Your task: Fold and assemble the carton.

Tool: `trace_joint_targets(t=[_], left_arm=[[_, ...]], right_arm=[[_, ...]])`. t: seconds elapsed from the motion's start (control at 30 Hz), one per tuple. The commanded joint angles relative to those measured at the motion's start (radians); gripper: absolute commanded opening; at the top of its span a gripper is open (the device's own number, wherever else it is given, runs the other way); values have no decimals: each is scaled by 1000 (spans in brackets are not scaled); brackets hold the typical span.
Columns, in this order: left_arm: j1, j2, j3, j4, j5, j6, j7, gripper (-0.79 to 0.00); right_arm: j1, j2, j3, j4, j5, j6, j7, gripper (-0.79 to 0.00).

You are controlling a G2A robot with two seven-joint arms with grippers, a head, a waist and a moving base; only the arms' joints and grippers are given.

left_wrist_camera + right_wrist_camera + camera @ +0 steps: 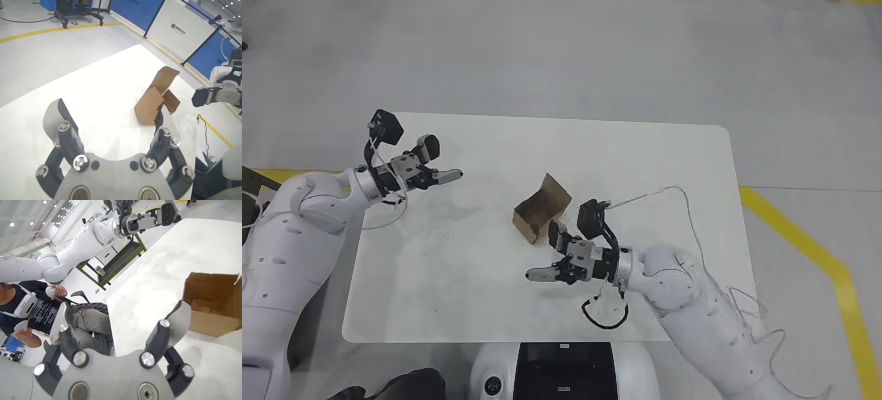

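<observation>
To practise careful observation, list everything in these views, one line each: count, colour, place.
carton: one, brown, flaps open, near the table's middle.
table: one, white, under the carton.
floor lines: two stretches, yellow, either side of the table.
left gripper: one, silver and black, open, above the table, apart from the carton.
right gripper: one, silver and black, open, near the carton, holding nothing.

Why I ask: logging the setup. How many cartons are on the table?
1. The carton lies near the middle of the table, flaps open, between the left tool and the right tool, touching neither. Nothing there could hide another.
</observation>
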Motion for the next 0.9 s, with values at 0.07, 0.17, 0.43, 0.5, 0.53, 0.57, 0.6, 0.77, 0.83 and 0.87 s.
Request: trace_joint_targets(t=[0.07,0.17,0.43,0.5,0.53,0.57,0.6,0.77,0.83,0.87], left_arm=[[3,-1,-7,2,0,-2,0,0],[3,-2,-8,-1,1,-5,-1,0],[-1,-7,-9,1,0,-14,-5,0],[-3,-7,-10,1,-1,-16,-5,0],[-2,-8,-10,1,-1,-16,-5,0],[-2,-8,-11,0,0,-17,-4,0],[-2,-9,-11,0,-1,-17,-4,0],[-3,-12,-10,-3,1,-20,-8,0],[-4,-12,-10,-2,2,-22,-10,0],[-5,-13,-10,-2,2,-22,-11,0]], right_arm=[[-20,14,65,-39,-33,-2,-40,0],[-8,19,99,-29,-97,-13,-81,0],[98,10,51,98,-260,-32,-152,0],[130,4,26,137,-269,-20,-157,0],[146,1,15,155,-270,-14,-158,0],[165,-2,7,175,-279,-1,-159,0],[180,-5,-3,191,-285,9,-162,0],[244,-18,-45,247,-322,65,-158,-114],[260,-22,-60,264,-325,80,-151,-240],[269,-24,-66,273,-330,92,-146,-317]])
